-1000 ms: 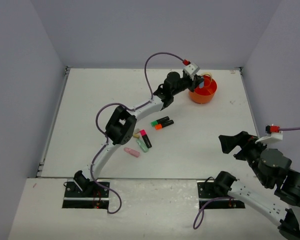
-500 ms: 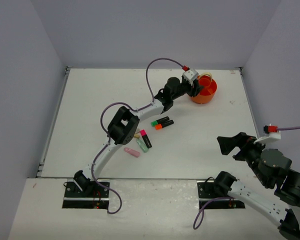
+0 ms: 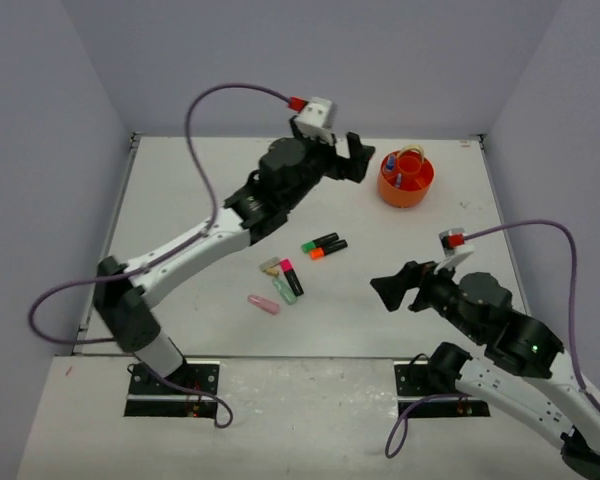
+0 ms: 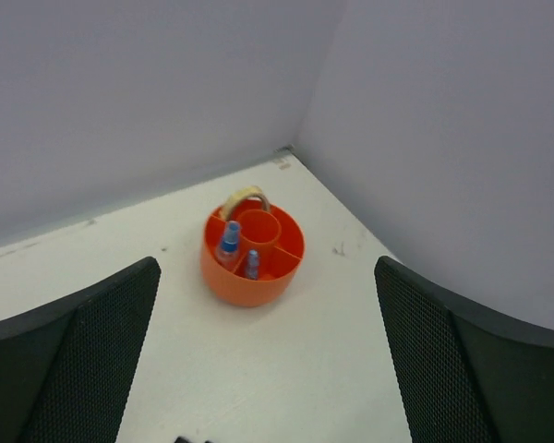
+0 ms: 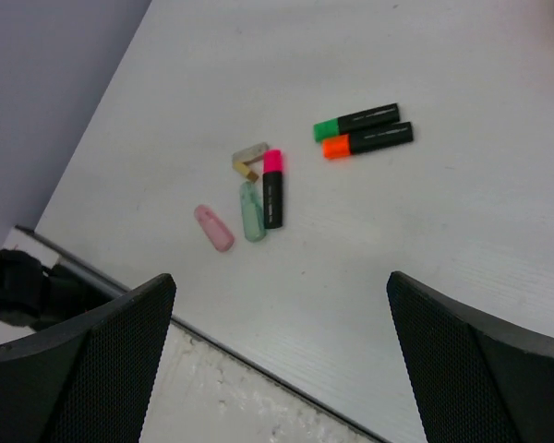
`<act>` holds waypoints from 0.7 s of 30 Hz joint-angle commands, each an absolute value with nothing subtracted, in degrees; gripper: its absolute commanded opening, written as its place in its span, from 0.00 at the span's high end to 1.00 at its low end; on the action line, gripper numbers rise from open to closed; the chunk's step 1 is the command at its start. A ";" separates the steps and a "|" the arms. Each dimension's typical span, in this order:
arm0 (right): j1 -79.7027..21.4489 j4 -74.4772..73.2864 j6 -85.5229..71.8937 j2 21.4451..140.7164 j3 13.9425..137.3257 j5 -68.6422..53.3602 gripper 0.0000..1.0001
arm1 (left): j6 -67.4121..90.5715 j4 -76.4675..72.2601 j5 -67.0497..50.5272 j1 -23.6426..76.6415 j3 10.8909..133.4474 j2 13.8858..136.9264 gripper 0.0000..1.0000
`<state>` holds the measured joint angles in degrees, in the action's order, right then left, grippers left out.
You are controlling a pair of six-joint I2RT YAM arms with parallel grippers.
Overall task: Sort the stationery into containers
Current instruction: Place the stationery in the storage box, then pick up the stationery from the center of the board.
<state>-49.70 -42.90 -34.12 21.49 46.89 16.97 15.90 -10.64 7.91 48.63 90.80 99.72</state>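
Stationery is partly sorted: the round bright orange plastic tub (image 3: 404,194) near the far right corner of the tabletop (image 3: 180,180) holds blue pieces and a tan roll of tape. The left arm (image 3: 280,185) has just lifted back from the tub, jaws released and empty, so that drop looks finished. The right arm (image 3: 480,300), jaws spread and empty, has swung in toward the black highlighters (image 3: 325,240) and pastel erasers (image 3: 285,291) left mid-tabletop.
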 commanded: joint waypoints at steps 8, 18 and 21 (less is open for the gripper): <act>-51.56 -21.50 -31.99 68.60 54.00 4.56 0.27 | 37.55 33.58 50.10 46.05 63.64 52.53 0.00; -58.66 -25.66 -29.20 98.68 72.36 6.42 0.48 | 29.33 40.85 42.93 46.05 59.26 41.02 0.00; -58.89 -26.16 -28.72 103.52 75.66 6.03 0.49 | 26.31 38.34 38.70 46.00 54.48 37.82 0.00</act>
<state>-58.54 -25.25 -30.24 98.60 70.58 6.31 31.42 37.76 43.18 46.04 59.96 41.11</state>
